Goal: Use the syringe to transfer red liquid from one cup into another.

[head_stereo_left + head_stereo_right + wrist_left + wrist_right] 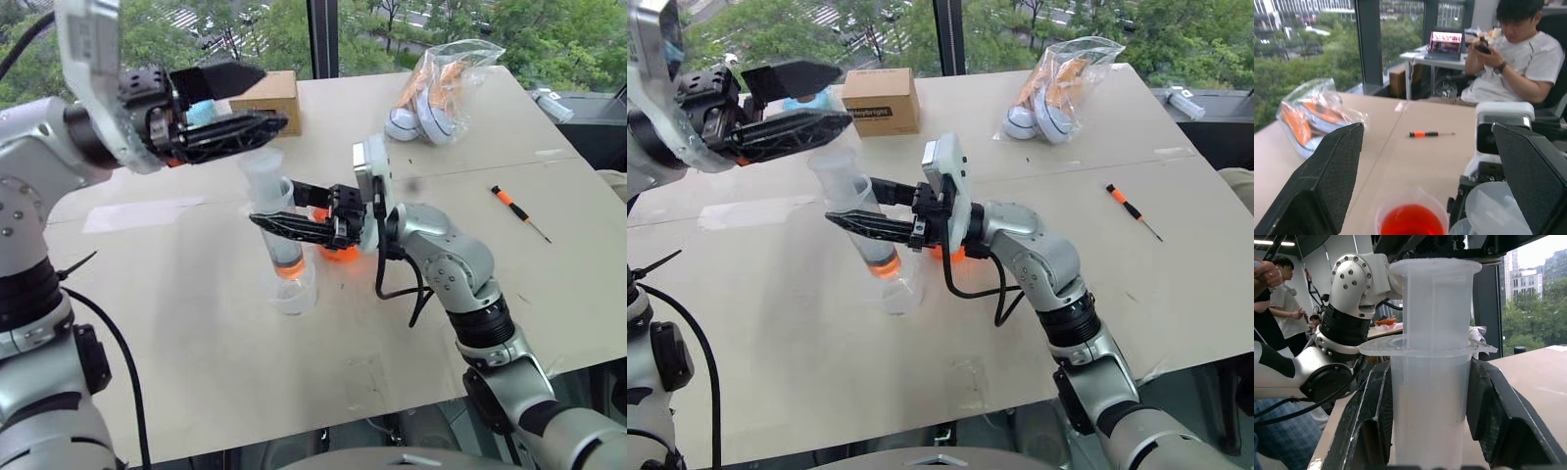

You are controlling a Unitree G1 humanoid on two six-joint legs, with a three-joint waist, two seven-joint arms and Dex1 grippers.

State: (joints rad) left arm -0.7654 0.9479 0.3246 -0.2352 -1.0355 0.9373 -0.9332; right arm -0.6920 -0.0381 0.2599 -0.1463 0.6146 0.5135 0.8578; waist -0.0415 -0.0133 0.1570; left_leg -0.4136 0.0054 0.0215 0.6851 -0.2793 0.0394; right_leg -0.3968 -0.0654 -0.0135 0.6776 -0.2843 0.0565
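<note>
my right gripper [884, 208] clamps syringe [860, 223] upright, tip down in small cup [895, 290], red liquid [885, 267] low in barrel. left gripper [240, 100] spread wide above plunger, empty. handled cup [1411, 220] half red. i judge discharge pending.

**Colours on the bench**

Syringe [272, 211]: clear, frosted barrel, orange band low down. Red liquid [1411, 221]: translucent orange-red in a clear cup [1411, 215]. Gripper fingers [1327, 181]: black, fine-textured. Screwdriver [519, 212]: orange handle, dark shaft. Box [266, 95]: plain brown card. Table [196, 323]: pale beige. Bag [441, 88]: clear, orange-and-white contents.
</note>
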